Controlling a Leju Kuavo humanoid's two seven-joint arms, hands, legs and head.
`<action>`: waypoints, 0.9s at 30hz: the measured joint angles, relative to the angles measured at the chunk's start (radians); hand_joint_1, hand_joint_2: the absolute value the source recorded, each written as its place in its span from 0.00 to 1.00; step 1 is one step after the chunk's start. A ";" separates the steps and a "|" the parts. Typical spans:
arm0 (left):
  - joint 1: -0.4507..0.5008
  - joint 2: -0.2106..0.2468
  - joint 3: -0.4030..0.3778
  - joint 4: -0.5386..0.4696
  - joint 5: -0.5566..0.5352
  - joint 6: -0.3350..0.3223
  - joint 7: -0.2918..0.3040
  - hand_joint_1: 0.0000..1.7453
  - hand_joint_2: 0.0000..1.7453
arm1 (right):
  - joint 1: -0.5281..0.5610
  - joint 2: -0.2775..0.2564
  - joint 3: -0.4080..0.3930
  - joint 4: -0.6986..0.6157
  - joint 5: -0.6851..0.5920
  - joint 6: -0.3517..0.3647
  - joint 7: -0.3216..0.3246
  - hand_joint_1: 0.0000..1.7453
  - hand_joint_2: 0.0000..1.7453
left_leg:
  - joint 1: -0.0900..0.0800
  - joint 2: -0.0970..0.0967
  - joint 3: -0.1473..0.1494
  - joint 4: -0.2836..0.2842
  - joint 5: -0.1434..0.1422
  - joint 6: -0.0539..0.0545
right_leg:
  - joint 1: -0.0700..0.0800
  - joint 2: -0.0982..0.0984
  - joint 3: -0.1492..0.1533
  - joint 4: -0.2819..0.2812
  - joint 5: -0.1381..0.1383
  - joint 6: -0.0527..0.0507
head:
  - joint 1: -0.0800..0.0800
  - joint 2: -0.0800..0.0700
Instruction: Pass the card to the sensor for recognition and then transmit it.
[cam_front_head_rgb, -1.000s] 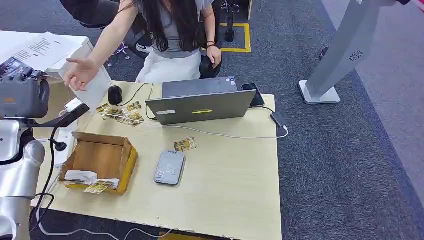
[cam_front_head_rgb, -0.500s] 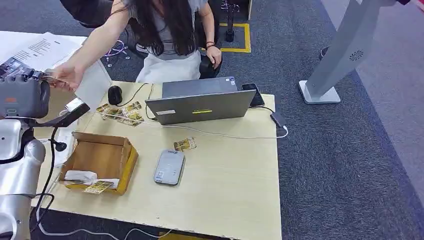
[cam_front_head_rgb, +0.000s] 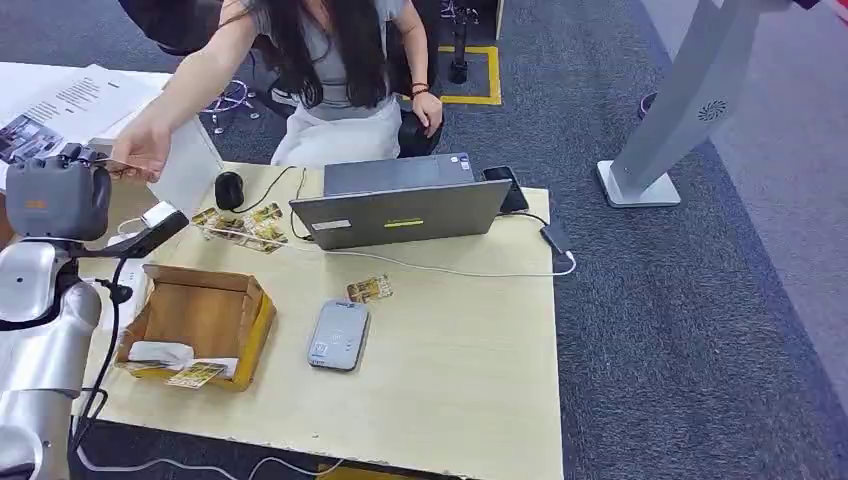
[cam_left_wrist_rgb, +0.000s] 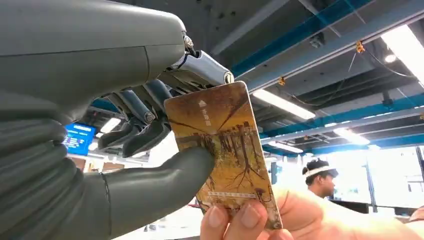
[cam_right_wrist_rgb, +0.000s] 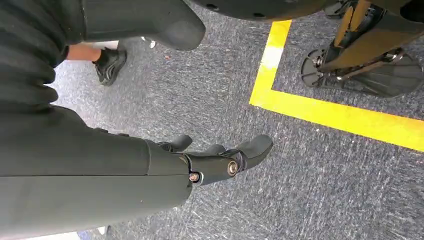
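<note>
The left robot hand (cam_left_wrist_rgb: 150, 125) is raised beside the tabletop's (cam_front_head_rgb: 470, 350) left end and pinches one card (cam_left_wrist_rgb: 225, 150), thumb pressed on its printed face and darker fingers behind it. A person's hand (cam_left_wrist_rgb: 260, 220) grips the same card at its other short end, fingertips on the face. In the head view that person's hand (cam_front_head_rgb: 140, 155) reaches from the far side of the tabletop to the raised left robot hand (cam_front_head_rgb: 60, 195); the card is too small to make out there. In the left wrist view the card is brown and gold with a tree picture, its long axis running from the robot's fingers to the person's fingers.

The right robot hand (cam_right_wrist_rgb: 220, 160) hangs over grey carpet (cam_right_wrist_rgb: 300, 200) marked with a yellow line (cam_right_wrist_rgb: 340, 115); its fingers are slightly curled, apart, and hold nothing.

On the tabletop lies one grey card sensor (cam_front_head_rgb: 338, 335), flat, long axis running roughly near to far. One loose card (cam_front_head_rgb: 370, 289) lies just beyond it, apart from it. One open cardboard box (cam_front_head_rgb: 200, 320) stands to the sensor's left with one card (cam_front_head_rgb: 196, 374) and a white wad (cam_front_head_rgb: 160, 352) at its near end. A cluster of several cards (cam_front_head_rgb: 245, 225), not countable, lies near one black mouse (cam_front_head_rgb: 230, 188). One grey laptop (cam_front_head_rgb: 400, 205) stands at the far edge, and one phone (cam_front_head_rgb: 508, 186) beside it.
</note>
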 joint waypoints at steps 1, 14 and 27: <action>0.001 -0.003 0.000 0.000 0.000 0.000 0.000 1.00 1.00 | 0.000 0.000 0.001 0.000 -0.001 0.000 0.000 0.00 1.00 | 0.000 0.000 0.000 0.000 0.000 0.000 | 0.000 0.000 0.000 0.000 0.000 0.000 | 0.000 0.000; 0.033 -0.013 0.000 -0.010 0.011 0.017 0.005 0.00 1.00 | -0.002 0.000 0.014 0.000 -0.009 -0.001 -0.001 0.00 1.00 | 0.000 0.000 0.000 0.000 0.000 0.000 | 0.000 0.000 0.000 0.000 0.000 0.000 | 0.000 0.000; 0.159 -0.042 0.000 -0.142 0.037 0.035 -0.013 0.00 1.00 | 0.000 0.000 0.017 0.000 -0.043 -0.006 0.000 0.00 1.00 | -0.001 0.002 0.000 0.000 0.000 0.000 | 0.000 0.001 -0.001 0.000 0.000 0.000 | 0.000 0.000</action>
